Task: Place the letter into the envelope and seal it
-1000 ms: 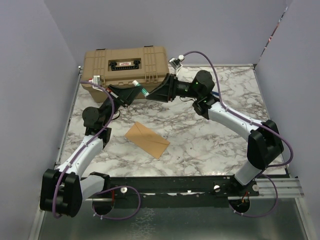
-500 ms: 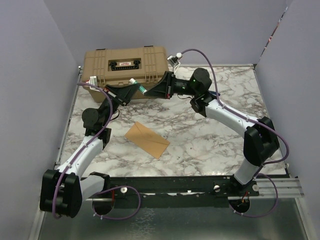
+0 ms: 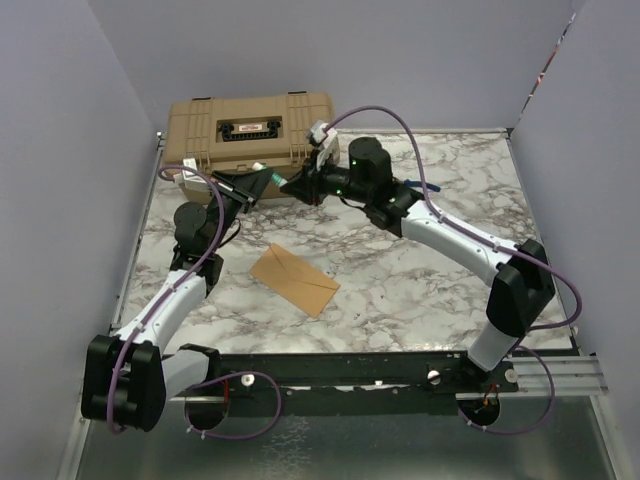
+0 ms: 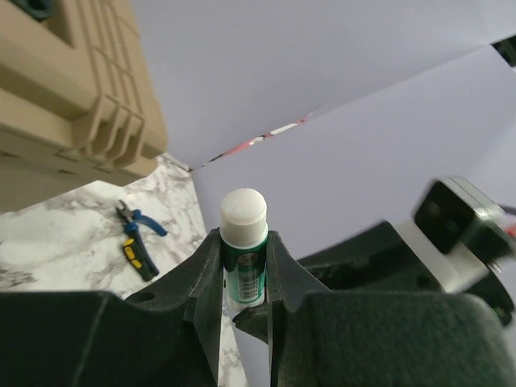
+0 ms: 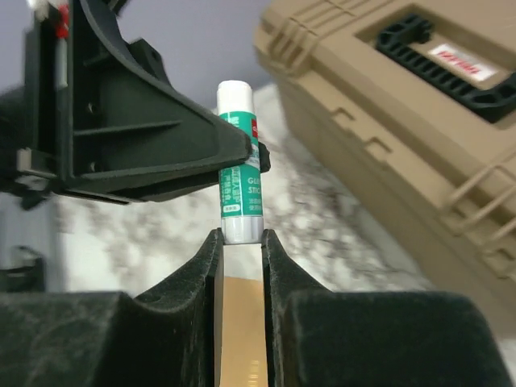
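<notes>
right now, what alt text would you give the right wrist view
A green-and-white glue stick, clamped by the left end effector, stands with its lower end between the fingers of the right end effector; whether they grip it is unclear. Behind are a tan case and marble table, with the orange-brown envelope showing below.

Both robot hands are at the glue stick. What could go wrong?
The glue stick is held off the table by the left gripper; it could slip and drop. The right gripper only flanks its end, so a pull might slide off. The tan case is close and could get bumped.
</notes>
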